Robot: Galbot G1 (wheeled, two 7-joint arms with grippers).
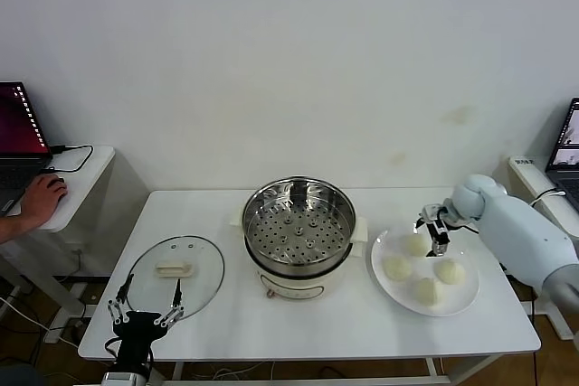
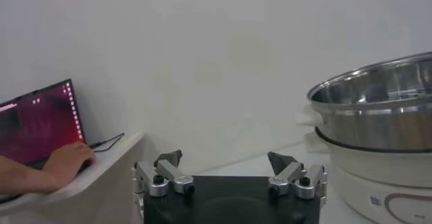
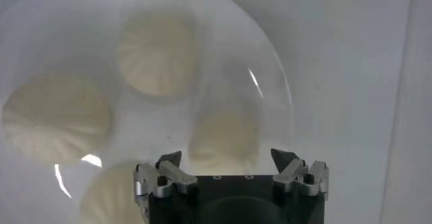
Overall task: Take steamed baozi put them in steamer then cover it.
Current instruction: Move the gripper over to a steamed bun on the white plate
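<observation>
Several cream-white steamed baozi (image 1: 396,268) lie on a white plate (image 1: 382,264) at the table's right. My right gripper (image 1: 434,234) hovers open just above the far baozi (image 1: 417,244). In the right wrist view that gripper (image 3: 228,156) is spread over a baozi (image 3: 224,137), with nothing between its fingers. The steel steamer (image 1: 299,223) stands uncovered at the table's middle, and its perforated tray is bare. The glass cover (image 1: 175,276) lies flat at the left. My left gripper (image 1: 145,303) stands open at the cover's near edge, holding nothing. From the left wrist, the steamer (image 2: 378,121) shows side-on beyond the gripper (image 2: 225,157).
The white table (image 1: 344,323) ends close behind the steamer at a white wall. A side desk at the far left holds a laptop (image 1: 16,128), and a person's hand (image 1: 38,198) rests there. Another laptop (image 1: 568,137) sits at the far right.
</observation>
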